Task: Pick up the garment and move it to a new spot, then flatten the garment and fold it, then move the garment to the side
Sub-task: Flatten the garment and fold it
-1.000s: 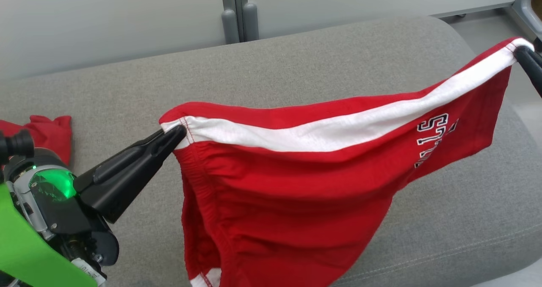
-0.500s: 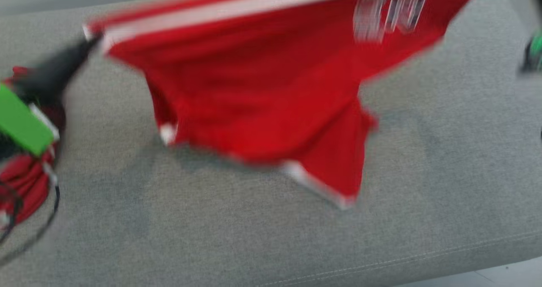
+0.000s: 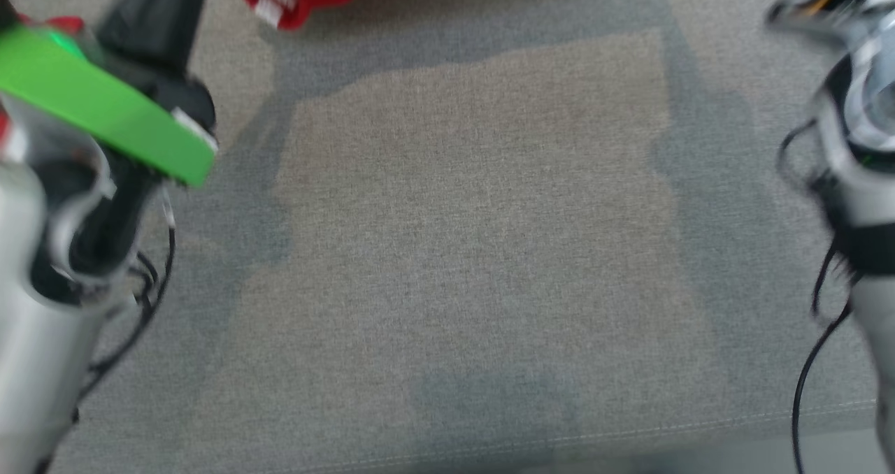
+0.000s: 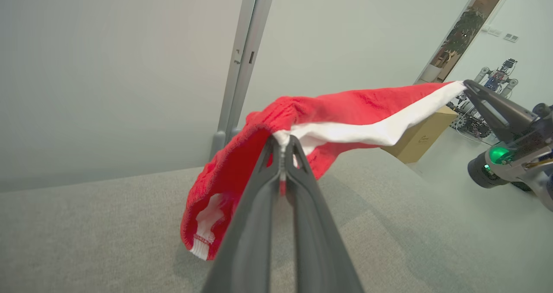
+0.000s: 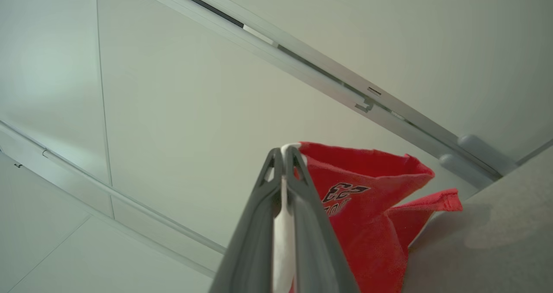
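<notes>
Red fabric with one white stripe, the garment (image 4: pixel 345 111) hangs stretched in the air between two grippers, above the one grey cushion (image 3: pixel 475 215). In the left wrist view the left gripper (image 4: pixel 283 142) is in the centre of the frame, its two dark fingers clenched on the corner where the white stripe begins. The right gripper (image 5: pixel 284 152), in the middle of the right wrist view, pinches the other end of the stripe with its two fingers pressed together; black lettering shows on the red cloth just beside it. In the head view one low corner of the garment, with a white hem, shows at the top edge, left of centre; whether it touches the cushion I cannot tell. One cardboard box (image 4: pixel 421 135) stands at the right of the left wrist view, behind the garment.
</notes>
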Robot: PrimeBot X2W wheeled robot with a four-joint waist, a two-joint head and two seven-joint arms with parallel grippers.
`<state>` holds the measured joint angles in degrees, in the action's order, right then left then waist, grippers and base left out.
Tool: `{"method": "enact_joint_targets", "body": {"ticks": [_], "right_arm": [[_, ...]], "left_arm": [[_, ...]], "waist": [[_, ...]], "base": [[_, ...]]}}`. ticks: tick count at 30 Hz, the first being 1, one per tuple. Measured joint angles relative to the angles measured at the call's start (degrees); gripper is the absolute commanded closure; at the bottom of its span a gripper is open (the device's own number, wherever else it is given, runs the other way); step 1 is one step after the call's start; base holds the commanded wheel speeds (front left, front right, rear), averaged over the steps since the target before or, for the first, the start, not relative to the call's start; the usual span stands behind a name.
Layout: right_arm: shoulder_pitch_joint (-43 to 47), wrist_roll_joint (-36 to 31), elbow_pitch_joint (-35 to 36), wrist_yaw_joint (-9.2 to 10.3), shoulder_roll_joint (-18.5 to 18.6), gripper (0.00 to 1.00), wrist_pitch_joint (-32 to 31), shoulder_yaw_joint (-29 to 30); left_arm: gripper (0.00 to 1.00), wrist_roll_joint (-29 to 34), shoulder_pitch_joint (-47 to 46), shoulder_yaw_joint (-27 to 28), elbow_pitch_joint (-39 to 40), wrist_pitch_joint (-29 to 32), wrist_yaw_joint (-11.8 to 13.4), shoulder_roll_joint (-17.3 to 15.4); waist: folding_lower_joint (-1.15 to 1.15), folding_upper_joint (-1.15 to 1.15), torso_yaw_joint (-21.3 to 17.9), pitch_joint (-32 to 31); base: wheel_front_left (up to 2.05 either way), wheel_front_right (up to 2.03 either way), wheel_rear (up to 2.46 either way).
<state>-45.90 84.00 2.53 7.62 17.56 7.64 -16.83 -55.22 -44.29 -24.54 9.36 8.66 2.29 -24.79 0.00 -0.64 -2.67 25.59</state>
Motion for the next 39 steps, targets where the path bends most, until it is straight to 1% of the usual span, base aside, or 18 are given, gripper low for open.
{"method": "enact_joint_targets", "body": {"ticks": [1,3,5,7,8,10,13,15,17,18,22,26,27,28,32,35,37,39], "right_arm": [[2.79,0.42,-0.92,0.00,-0.54,1.00,-0.20,-0.89],[8.87,0.23,-2.97,0.01,-1.37,1.00,-0.41,-3.19],[14.35,0.88,-5.02,0.01,-2.50,1.00,-0.29,-4.07],[19.09,1.72,-6.86,-0.03,-2.87,1.00,-0.26,-4.49],[21.14,1.88,-7.67,-0.37,-2.79,1.00,-0.26,-4.75],[23.02,1.90,-7.71,-2.47,-2.19,1.00,-0.29,-5.16],[23.51,2.13,-8.33,-4.56,-0.93,1.00,-1.03,-5.86],[24.78,2.13,-9.04,-5.55,0.14,1.00,-1.14,-5.77],[26.13,2.14,-9.81,-6.62,1.20,1.00,-1.71,-5.75],[27.69,2.52,-10.34,-7.28,2.08,1.00,-2.23,-5.50],[32.79,3.82,-10.83,-8.60,5.67,1.00,-3.54,-4.20],[40.43,6.56,-10.85,-9.32,9.22,1.00,-4.75,-2.14],[42.51,7.56,-10.67,-9.57,9.90,1.00,-5.10,-1.53],[42.51,7.56,-10.67,-9.57,9.90,1.00,-5.10,-1.53],[51.30,12.14,-7.66,-10.17,12.46,1.00,-6.13,1.62],[56.77,14.96,-4.01,-10.62,14.81,1.00,-7.17,3.59],[57.60,15.01,-1.82,-10.65,16.21,1.00,-7.45,4.68],[56.57,14.95,0.54,-11.15,17.23,1.00,-7.72,5.56]], "left_arm": [[1.00,0.02,2.80,-0.18,-1.74,-1.05,-0.01,0.37],[1.00,0.73,8.05,-0.74,-5.44,-3.80,-0.90,0.36],[1.00,1.00,12.15,-1.27,-9.32,-6.80,-1.78,0.92],[1.00,1.38,15.45,-1.78,-12.59,-9.38,-2.90,1.75],[1.00,1.52,16.83,-2.50,-13.72,-10.20,-3.69,2.09],[1.00,2.03,18.73,-3.46,-15.14,-12.34,-4.81,2.87],[1.00,2.00,20.54,-3.58,-16.47,-15.03,-6.59,3.77],[1.00,1.97,21.64,-4.03,-16.79,-16.19,-7.43,3.94],[1.00,1.79,23.39,-4.70,-17.39,-17.42,-7.67,4.26],[1.00,1.19,25.55,-5.69,-17.69,-18.19,-8.02,4.72],[1.00,0.09,30.30,-8.89,-17.52,-19.31,-8.34,6.65],[1.00,-2.19,35.26,-12.04,-17.26,-19.52,-8.84,9.18],[1.00,-2.93,36.58,-12.92,-17.14,-19.24,-8.84,9.77],[1.00,-2.93,36.58,-12.92,-17.14,-19.24,-8.84,9.77],[1.00,-6.84,42.68,-16.18,-16.15,-16.89,-8.90,10.85],[1.00,-9.44,46.21,-16.68,-13.99,-15.16,-8.91,10.31],[1.00,-10.83,47.19,-16.24,-11.85,-14.68,-8.92,8.92],[1.00,-11.68,47.19,-14.85,-9.69,-14.66,-9.10,7.73]], "waist": [[0.00,0.00,0.06,0.80],[0.00,0.00,0.09,2.34],[0.00,0.00,0.01,3.64],[0.00,0.00,-0.15,4.58],[0.00,0.00,-0.28,4.85],[0.00,0.00,-0.51,4.83],[0.00,0.00,-0.72,3.94],[0.00,0.00,-0.82,3.00],[0.00,0.00,-0.94,1.92],[0.00,0.00,-1.04,0.70],[0.00,0.00,-1.13,-1.98],[0.00,0.00,-0.92,-4.87],[0.00,0.00,-0.80,-5.59],[0.00,0.00,-0.80,-5.59],[0.00,0.00,0.02,-8.26],[0.00,0.00,1.19,-9.50],[0.00,0.00,2.06,-9.79],[0.00,0.00,2.66,-9.51]], "base": [[0.00,0.00,0.00],[0.00,0.00,0.00],[0.00,0.00,0.00],[0.00,0.00,0.00],[0.00,0.00,0.00],[0.00,0.00,0.00],[0.00,0.00,0.00],[0.00,0.00,0.00],[0.00,0.00,0.00],[0.00,0.00,0.00],[0.00,0.00,0.00],[0.00,0.00,0.00],[0.00,0.00,0.00],[0.00,0.00,0.00],[0.00,0.00,0.00],[0.00,0.00,0.00],[0.00,0.00,0.00],[0.00,0.00,0.00]]}}
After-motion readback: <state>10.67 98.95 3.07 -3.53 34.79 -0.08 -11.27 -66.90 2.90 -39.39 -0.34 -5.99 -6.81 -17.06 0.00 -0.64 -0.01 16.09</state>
